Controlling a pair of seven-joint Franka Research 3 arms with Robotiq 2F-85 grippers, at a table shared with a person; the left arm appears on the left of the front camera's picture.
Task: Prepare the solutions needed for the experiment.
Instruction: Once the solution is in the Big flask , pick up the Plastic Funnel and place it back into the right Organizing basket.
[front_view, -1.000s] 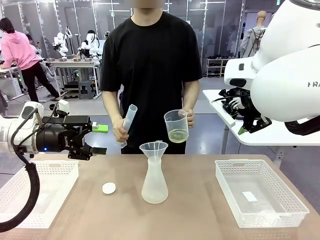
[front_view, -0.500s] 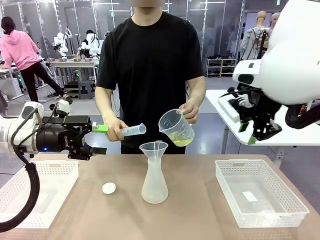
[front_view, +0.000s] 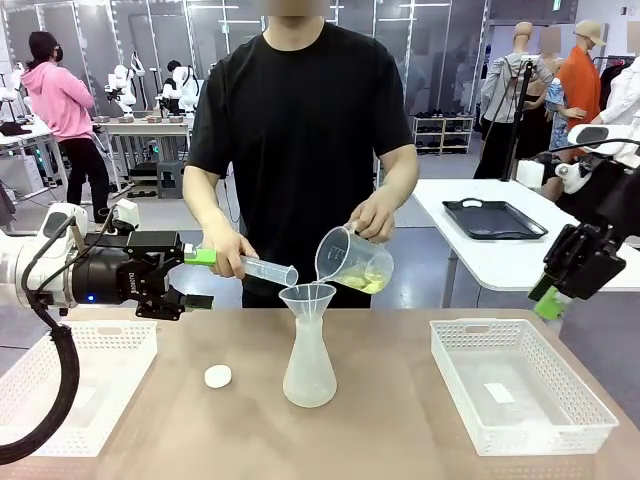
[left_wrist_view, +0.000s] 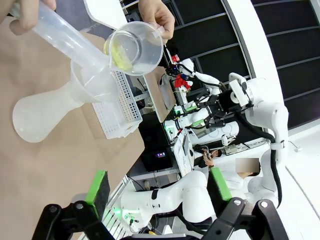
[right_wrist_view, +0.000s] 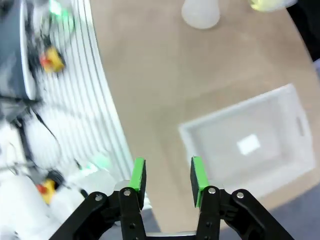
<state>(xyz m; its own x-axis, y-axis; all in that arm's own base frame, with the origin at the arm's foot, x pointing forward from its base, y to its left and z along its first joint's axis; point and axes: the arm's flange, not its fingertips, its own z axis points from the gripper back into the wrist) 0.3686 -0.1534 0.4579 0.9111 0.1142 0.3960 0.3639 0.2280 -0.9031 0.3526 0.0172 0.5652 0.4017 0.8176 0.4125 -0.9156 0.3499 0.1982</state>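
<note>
The left gripper (front_view: 200, 278) held its fingers wide with nothing between them, just beside the person's hand (front_view: 228, 262). The right gripper (right_wrist_view: 168, 179) had narrow, empty fingers, off past the worktop's (front_view: 400, 420) right edge. The person tipped a beaker (front_view: 345, 255) and a cylinder (front_view: 268, 269) over the funnel (front_view: 307, 296) in the flask (front_view: 309, 372). The solutions (front_view: 365, 283) pooled in the beaker's lower side. Pouring looked barely begun; filling the flask and fitting the cap (front_view: 217, 376) seemed left to do.
</note>
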